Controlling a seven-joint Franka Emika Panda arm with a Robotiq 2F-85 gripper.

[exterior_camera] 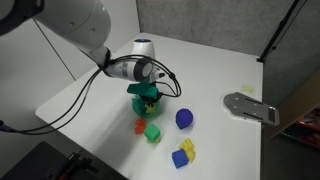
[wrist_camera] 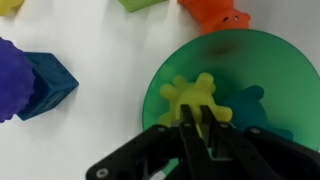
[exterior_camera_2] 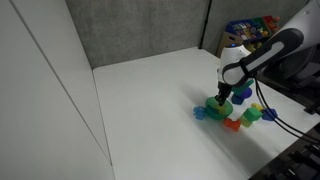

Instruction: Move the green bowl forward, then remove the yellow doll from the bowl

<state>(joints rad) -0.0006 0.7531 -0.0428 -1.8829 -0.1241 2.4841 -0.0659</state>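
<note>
The green bowl (wrist_camera: 275, 70) fills the right of the wrist view and stands on the white table. The yellow doll (wrist_camera: 193, 97) lies inside it, next to a teal toy (wrist_camera: 248, 108). My gripper (wrist_camera: 200, 128) reaches down into the bowl, its two black fingers closed together on the doll's lower edge. In both exterior views the gripper (exterior_camera: 148, 92) (exterior_camera_2: 223, 95) hangs straight down over the bowl (exterior_camera: 141, 103) (exterior_camera_2: 214, 104) and the doll is still visible.
An orange toy (wrist_camera: 215, 14), a green cube (wrist_camera: 140, 4), a blue block (wrist_camera: 48, 85) and a purple toy (wrist_camera: 10, 75) lie around the bowl. A blue block (exterior_camera: 183, 154) and a yellow toy sit nearer the table's front edge. A grey plate (exterior_camera: 250, 106) lies to one side.
</note>
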